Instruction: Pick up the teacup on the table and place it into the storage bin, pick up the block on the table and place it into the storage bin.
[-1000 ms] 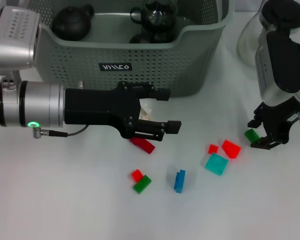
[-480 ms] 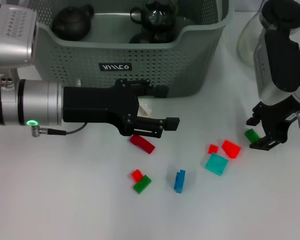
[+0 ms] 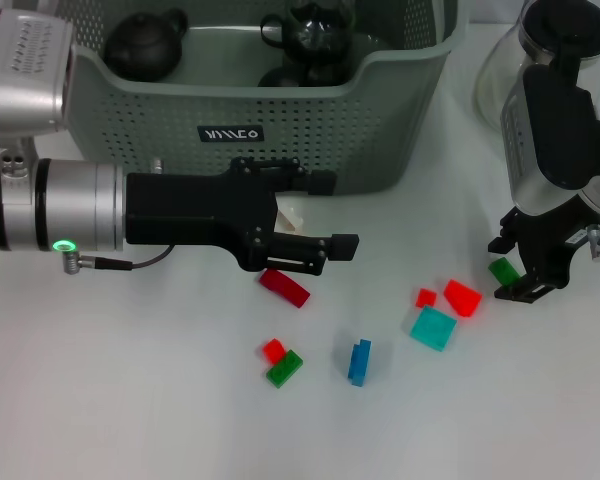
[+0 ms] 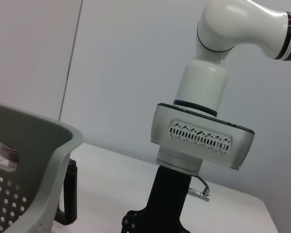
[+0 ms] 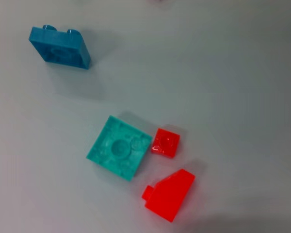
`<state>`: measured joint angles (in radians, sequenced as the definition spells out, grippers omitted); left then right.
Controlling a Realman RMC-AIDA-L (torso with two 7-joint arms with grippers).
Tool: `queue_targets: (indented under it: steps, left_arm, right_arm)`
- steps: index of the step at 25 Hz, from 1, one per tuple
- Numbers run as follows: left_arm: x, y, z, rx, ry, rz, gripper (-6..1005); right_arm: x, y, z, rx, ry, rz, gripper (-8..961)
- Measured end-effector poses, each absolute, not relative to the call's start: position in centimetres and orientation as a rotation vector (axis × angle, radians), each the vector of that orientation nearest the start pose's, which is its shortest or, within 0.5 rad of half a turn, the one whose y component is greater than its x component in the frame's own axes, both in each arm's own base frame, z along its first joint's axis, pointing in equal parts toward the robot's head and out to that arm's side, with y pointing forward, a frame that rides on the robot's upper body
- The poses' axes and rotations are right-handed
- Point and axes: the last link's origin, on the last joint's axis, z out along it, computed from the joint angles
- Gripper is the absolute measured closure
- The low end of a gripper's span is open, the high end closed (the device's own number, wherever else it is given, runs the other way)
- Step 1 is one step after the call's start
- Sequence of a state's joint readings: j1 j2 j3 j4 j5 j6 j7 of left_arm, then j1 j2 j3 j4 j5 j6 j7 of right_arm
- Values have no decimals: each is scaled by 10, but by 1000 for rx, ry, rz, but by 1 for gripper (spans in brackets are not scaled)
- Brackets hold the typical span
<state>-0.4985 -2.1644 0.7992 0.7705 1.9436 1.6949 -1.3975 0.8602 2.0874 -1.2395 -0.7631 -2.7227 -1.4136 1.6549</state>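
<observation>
A plain white table (image 3: 130,400) carries everything; the left wrist view shows a pale wall behind it. Nearest lie a small red block (image 3: 273,349) touching a green block (image 3: 284,369), with a blue block (image 3: 359,361) standing just beside them. Farther on sit a teal square block (image 3: 433,327), a small red cube (image 3: 426,297), a red wedge (image 3: 462,297) and a dark red block (image 3: 284,287): four red pieces, two green, one blue, one teal. The left gripper (image 3: 325,215) hovers over the dark red block, fingers apart, holding nothing. The right gripper (image 3: 520,268) stands at a second green block (image 3: 503,270); whether it grips it I cannot tell. Beyond, the storage bin (image 3: 280,120) holds two dark teapots (image 3: 145,40). A glass coffee pot (image 3: 510,60) stands behind the right arm.
</observation>
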Motion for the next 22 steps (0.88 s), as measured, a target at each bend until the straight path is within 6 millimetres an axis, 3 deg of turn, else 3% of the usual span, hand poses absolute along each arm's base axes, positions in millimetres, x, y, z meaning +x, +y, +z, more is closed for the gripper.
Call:
queue_targets:
  steps: [8, 19, 22]
  left_arm:
    - [-220, 307, -23, -2893, -490, -856, 151]
    - [-221, 308, -19, -2887, -488, -852, 152]
    - [-224, 308, -15, -2889, -485, -838, 152]
  right_arm:
    - [220, 380, -44, -2994, -20, -856, 347]
    - [217, 381, -40, -2982, 31, -863, 491]
    - [210, 381, -35, -2975, 67, -854, 491]
